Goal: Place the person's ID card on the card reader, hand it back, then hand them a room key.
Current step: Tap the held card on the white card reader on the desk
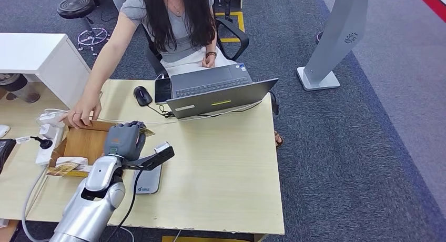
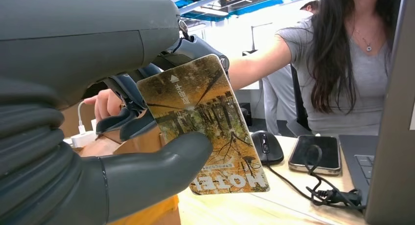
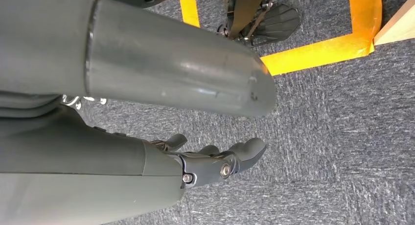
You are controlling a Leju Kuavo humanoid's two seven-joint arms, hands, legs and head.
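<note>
One card (image 2: 205,127) matters here, and we have it in our left hand (image 1: 123,139), left of centre in the head view, just right of the cardboard box (image 1: 84,143) on the surface (image 1: 226,168). In the left wrist view it fills the middle of the frame: a thin printed card with "HOTEL" along one edge, so we judge it to be the room key. The thumb (image 2: 161,171) presses on its printed face while the darker fingers (image 2: 127,122) sit behind it, a pinch near one long edge.

We expect it to be very light, stiff with a little flex, and smooth enough to slide in a loose pinch. It should not break easily, but it could twist or slip out if tugged from a corner. The free end, toward the laptop (image 1: 221,92), leaves plenty of bare card for the person (image 1: 173,26) to take hold of; we should keep our pinch at the near edge and clear of that end.

The person's hand (image 1: 81,116) rests at the far rim of the box, in the left of the head view, close to ours.

Our right hand (image 3: 215,164) hangs over the carpet, holding nothing, its fingers apart and lightly bent.

The grey reader (image 1: 149,180) lies flat on the surface just below our left wrist.
</note>
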